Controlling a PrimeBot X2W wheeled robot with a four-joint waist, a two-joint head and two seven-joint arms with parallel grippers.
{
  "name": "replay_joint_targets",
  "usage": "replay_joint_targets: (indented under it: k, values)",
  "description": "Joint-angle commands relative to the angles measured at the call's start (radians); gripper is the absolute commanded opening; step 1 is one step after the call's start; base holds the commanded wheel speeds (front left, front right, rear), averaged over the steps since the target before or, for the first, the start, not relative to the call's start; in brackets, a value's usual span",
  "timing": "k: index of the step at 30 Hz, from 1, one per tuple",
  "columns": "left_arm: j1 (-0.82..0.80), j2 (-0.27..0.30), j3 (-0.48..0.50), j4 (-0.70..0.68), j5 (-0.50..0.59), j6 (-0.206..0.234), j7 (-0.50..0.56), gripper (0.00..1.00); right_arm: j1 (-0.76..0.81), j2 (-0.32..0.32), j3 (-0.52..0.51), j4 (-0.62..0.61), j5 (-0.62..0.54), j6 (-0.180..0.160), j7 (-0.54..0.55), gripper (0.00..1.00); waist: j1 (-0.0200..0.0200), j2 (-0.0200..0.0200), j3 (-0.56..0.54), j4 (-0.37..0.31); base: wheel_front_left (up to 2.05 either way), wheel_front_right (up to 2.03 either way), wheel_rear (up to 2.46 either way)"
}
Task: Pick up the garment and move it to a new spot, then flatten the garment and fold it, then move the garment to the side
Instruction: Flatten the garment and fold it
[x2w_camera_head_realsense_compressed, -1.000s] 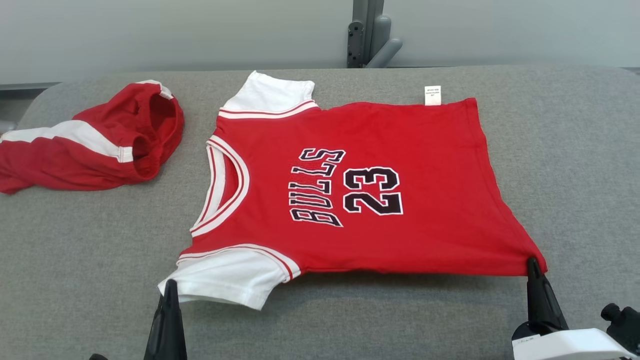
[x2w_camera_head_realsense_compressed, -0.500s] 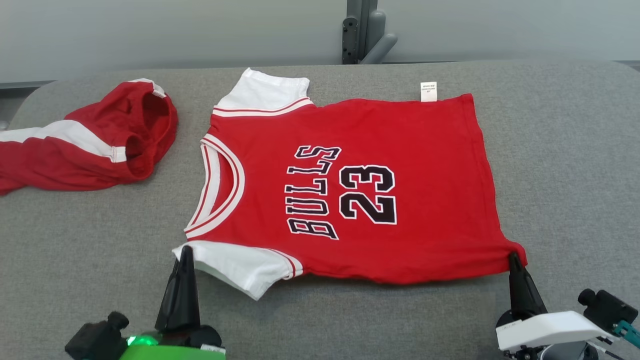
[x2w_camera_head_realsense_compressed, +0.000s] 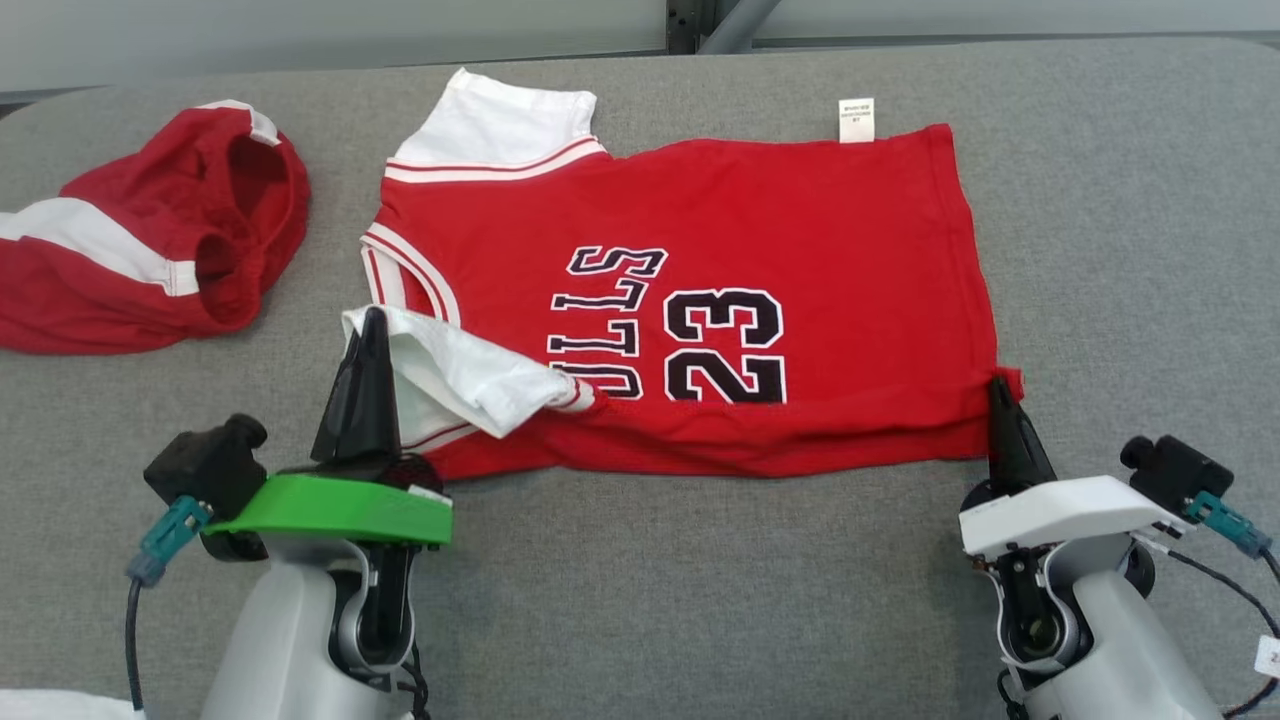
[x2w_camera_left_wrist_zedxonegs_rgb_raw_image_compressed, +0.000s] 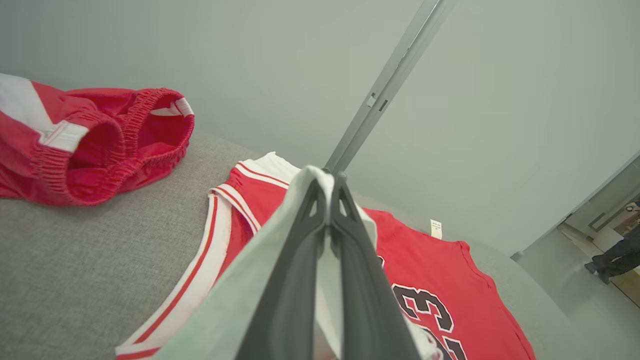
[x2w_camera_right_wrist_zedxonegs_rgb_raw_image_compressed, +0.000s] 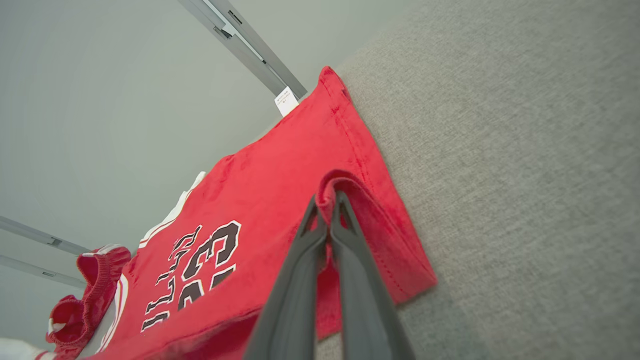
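Note:
The garment (x2w_camera_head_realsense_compressed: 720, 220) is a red jersey with white sleeves and black "BULLS 23" print, spread on the grey table (x2w_camera_head_realsense_compressed: 650, 600) with its neck to the left. My left gripper (x2w_camera_head_realsense_compressed: 368, 322) is shut on the near white sleeve (x2w_camera_head_realsense_compressed: 460, 375), lifted and carried over the jersey's front. In the left wrist view the white sleeve (x2w_camera_left_wrist_zedxonegs_rgb_raw_image_compressed: 310, 180) is pinched between the fingers (x2w_camera_left_wrist_zedxonegs_rgb_raw_image_compressed: 295, 270). My right gripper (x2w_camera_head_realsense_compressed: 996, 385) is shut on the near hem corner (x2w_camera_right_wrist_zedxonegs_rgb_raw_image_compressed: 332, 180), lowered and brought inward. The near edge lies doubled over toward the far side.
A pair of red shorts (x2w_camera_head_realsense_compressed: 150, 250) with a white stripe lies crumpled at the far left of the table. A grey metal post (x2w_camera_left_wrist_zedxonegs_rgb_raw_image_compressed: 390, 85) stands behind the table's far edge. Bare grey table stretches to the right of the jersey and in front of it.
Both grippers have carried the jersey's near edge away from me, folding it over the print so part of "BULLS" is covered. The head camera has tilted down, bringing both forearms into view.

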Motion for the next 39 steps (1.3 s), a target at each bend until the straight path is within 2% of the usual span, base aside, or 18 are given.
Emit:
replay_joint_targets:
  k: [1,8,17,18,19,20,21,22,24,34,39]
  values:
    - [-0.028,0.002,0.005,0.008,0.005,-0.003,0.000,0.00,-0.023,0.001,0.005,0.010,-0.009,0.000,-0.005,0.00,0.0001,0.0022,0.034,-0.020,0.00,0.00,0.00]
    - [-0.124,0.002,0.010,0.100,0.017,-0.003,0.000,0.00,-0.131,0.006,0.012,0.120,-0.031,0.000,-0.010,0.00,0.0001,0.0022,0.073,-0.030,0.00,0.00,0.00]
    - [-0.196,0.002,0.006,0.190,0.027,-0.003,0.000,0.00,-0.197,0.011,0.015,0.178,-0.029,0.000,-0.011,0.00,0.0001,0.0022,0.086,-0.036,0.00,0.00,0.00]
    - [-0.206,0.003,0.005,0.207,0.027,-0.003,0.000,0.00,-0.203,0.011,0.012,0.185,-0.033,0.000,-0.011,0.10,0.0001,0.0022,0.086,-0.037,0.00,0.00,0.00]
    - [-0.217,0.003,0.003,0.228,0.027,-0.003,0.000,0.00,-0.210,0.012,0.011,0.190,-0.037,0.000,-0.011,0.25,0.0001,0.0022,0.086,-0.038,0.00,0.00,0.00]
    - [-0.230,0.002,-0.003,0.242,0.034,-0.003,0.000,0.00,-0.217,0.012,0.008,0.197,-0.039,0.000,-0.011,0.53,0.0001,0.0022,0.086,-0.039,0.00,0.00,0.00]
    - [-0.242,0.002,-0.007,0.255,0.036,-0.003,0.000,0.13,-0.226,0.013,0.005,0.198,-0.043,0.000,-0.011,1.00,0.0001,0.0022,0.087,-0.040,0.00,0.00,0.00]
    - [-0.248,0.003,-0.011,0.267,0.032,-0.003,0.000,0.36,-0.234,0.013,0.001,0.194,-0.045,0.000,-0.011,1.00,0.0001,0.0022,0.087,-0.041,0.00,0.00,0.00]
    - [-0.260,0.003,-0.021,0.276,0.018,-0.003,0.000,1.00,-0.240,0.014,0.000,0.186,-0.056,0.000,-0.012,1.00,0.0001,0.0022,0.087,-0.043,0.00,0.00,0.00]
    - [-0.214,0.003,-0.045,0.222,-0.010,-0.003,0.000,1.00,-0.192,0.014,-0.036,0.050,-0.146,0.000,-0.011,1.00,0.0001,0.0022,0.066,-0.035,0.00,0.00,0.00]
    - [-0.109,0.021,-0.020,0.167,0.010,-0.003,0.000,1.00,-0.099,0.015,-0.088,-0.080,-0.268,0.000,-0.011,1.00,0.0001,0.0022,0.030,-0.018,0.00,0.00,0.00]
